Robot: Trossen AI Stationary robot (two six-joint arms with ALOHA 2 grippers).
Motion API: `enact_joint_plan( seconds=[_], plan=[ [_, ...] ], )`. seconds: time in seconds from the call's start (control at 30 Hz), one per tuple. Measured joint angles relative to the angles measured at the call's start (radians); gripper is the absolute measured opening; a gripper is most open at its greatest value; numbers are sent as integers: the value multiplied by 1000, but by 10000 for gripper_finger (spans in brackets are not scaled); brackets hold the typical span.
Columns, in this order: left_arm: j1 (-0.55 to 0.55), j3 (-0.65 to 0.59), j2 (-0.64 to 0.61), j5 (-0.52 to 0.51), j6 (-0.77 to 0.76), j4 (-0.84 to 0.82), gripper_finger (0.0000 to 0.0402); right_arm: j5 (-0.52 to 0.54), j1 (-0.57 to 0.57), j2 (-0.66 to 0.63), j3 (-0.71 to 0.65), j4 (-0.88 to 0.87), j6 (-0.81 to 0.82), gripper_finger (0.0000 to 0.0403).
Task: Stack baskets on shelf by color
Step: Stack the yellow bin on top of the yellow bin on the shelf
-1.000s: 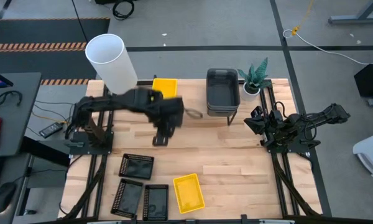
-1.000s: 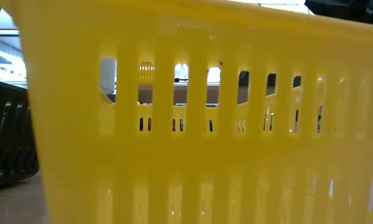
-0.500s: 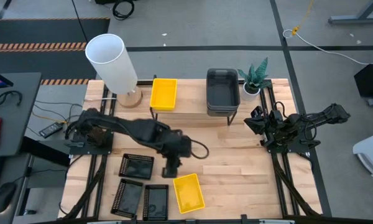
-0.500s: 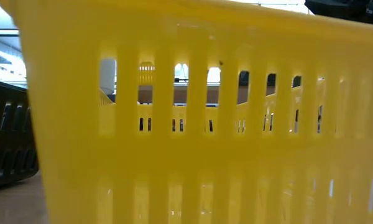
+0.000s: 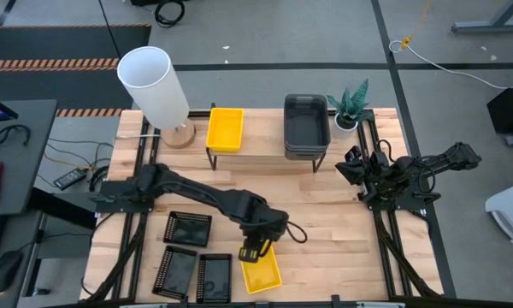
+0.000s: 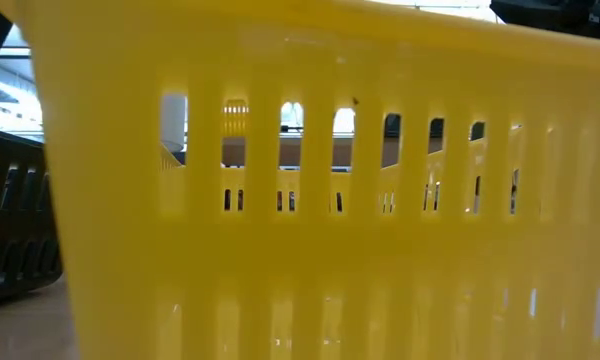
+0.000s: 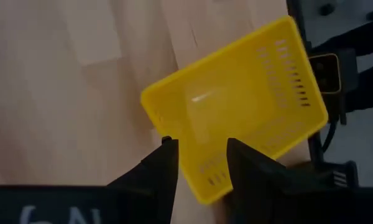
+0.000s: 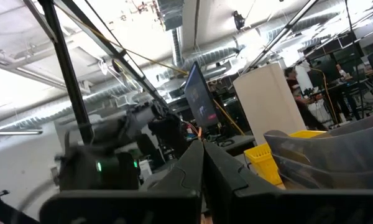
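Above the far wall of a light, thin, flexible yellow basket [image 7: 236,106] at the surface's front edge, left pincer [image 7: 199,163] stands partly open; right pincer [image 5: 352,167] shut.

A yellow basket [image 5: 262,267] is lying flat and slightly skewed on the tabletop at the near edge, its slotted side wall filling the low view, with three black slotted baskets [image 5: 188,228] lying flat just beside it toward the left side. On the shelf [image 5: 265,156], at the far side of the table, a yellow basket stack [image 5: 225,128] is sitting at the left end. Well apart from it, a smoky-grey basket stack [image 5: 306,125] is sitting at the right end.
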Motion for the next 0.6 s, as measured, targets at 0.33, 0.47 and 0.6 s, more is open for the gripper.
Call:
enact_joint_plan(
  seconds=[0.33, 0.47, 0.6],
  plan=[
    [-17, 0, 95, -21, -142, -29, 195, 0, 0, 0, 0, 1, 0, 16],
    [-21, 0, 112, -63, -153, -38, 218, 0, 0, 0, 0, 0, 0, 16],
    [-29, 0, 152, -71, -170, -52, 214, 0, 0, 0, 0, 1, 0, 16]
  ],
)
